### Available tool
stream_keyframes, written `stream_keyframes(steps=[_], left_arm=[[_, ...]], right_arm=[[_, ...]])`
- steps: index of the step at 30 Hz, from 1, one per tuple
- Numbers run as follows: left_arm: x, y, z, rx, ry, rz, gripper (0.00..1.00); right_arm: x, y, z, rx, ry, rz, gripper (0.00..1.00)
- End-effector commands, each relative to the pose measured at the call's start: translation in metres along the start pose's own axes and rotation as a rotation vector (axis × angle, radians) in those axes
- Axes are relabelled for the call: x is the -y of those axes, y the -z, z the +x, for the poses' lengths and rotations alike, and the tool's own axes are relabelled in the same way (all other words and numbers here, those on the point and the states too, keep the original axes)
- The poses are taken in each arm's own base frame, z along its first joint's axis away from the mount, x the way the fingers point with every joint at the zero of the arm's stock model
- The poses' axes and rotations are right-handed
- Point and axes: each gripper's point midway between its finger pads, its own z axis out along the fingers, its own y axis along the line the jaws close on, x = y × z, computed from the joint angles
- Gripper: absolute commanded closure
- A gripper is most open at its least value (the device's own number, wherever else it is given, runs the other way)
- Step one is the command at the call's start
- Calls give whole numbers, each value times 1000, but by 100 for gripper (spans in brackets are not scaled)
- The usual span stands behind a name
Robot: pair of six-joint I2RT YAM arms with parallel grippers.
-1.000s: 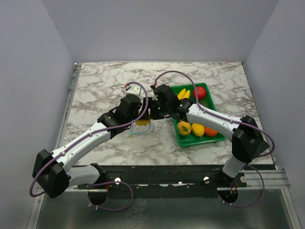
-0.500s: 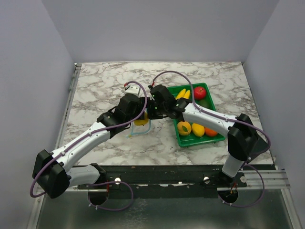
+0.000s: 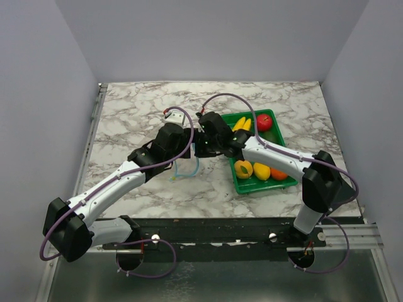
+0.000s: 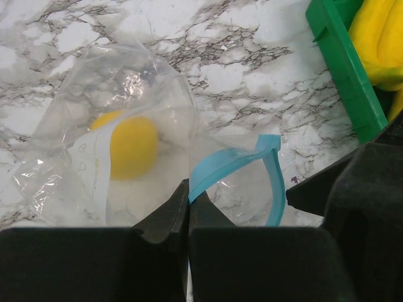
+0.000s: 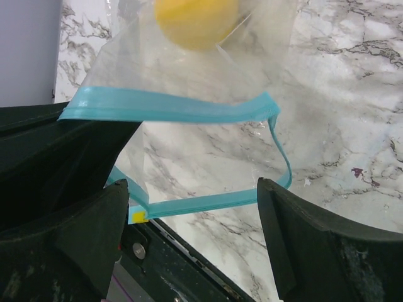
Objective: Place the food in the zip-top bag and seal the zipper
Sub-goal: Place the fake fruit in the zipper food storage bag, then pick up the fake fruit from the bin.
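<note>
The clear zip-top bag (image 4: 119, 126) hangs from my left gripper (image 4: 188, 192), which is shut on its light blue zipper (image 4: 233, 160). The bag's mouth gapes open. One yellow lemon (image 4: 132, 148) lies inside the bag; it also shows in the right wrist view (image 5: 196, 22). My right gripper (image 5: 195, 233) is open and empty, right over the zipper (image 5: 176, 106) at the open mouth. In the top view the two grippers meet, left gripper (image 3: 184, 151) and right gripper (image 3: 200, 146), above the bag (image 3: 186, 168); the lemon is hidden there.
The green tray (image 3: 286, 180) stands right of the bag and holds a red fruit (image 3: 264, 121), a banana bunch (image 3: 243, 124), a lemon (image 3: 243, 168) and two orange fruits (image 3: 278, 174). Its corner (image 4: 343, 69) is close to the left gripper.
The yellow lemon seen under the grippers in the top view is now out of sight there. The bag hangs at about the same height. The right gripper has shifted slightly left.
</note>
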Motion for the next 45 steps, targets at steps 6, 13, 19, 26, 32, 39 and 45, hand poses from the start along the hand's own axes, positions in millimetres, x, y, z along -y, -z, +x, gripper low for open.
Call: stream_keyframes(steps=[6, 13, 19, 26, 32, 39, 45], left_arm=[[2, 2, -5, 26, 31, 25, 100], [1, 1, -5, 25, 33, 19, 100], [0, 1, -4, 25, 33, 13, 100], [-1, 1, -4, 25, 33, 13, 100], [0, 0, -4, 22, 36, 13, 100], [2, -2, -2, 14, 35, 22, 100], [1, -1, -3, 16, 36, 20, 100]], right_arm=[[5, 43, -6, 68, 42, 51, 15], [36, 71, -1, 105, 51, 191, 17], [61, 102, 1, 145, 57, 310, 17], [93, 132, 8, 148, 70, 466, 15], [119, 149, 17, 112, 84, 587, 15], [143, 151, 29, 56, 84, 645, 12], [170, 144, 33, 14, 53, 674, 9]])
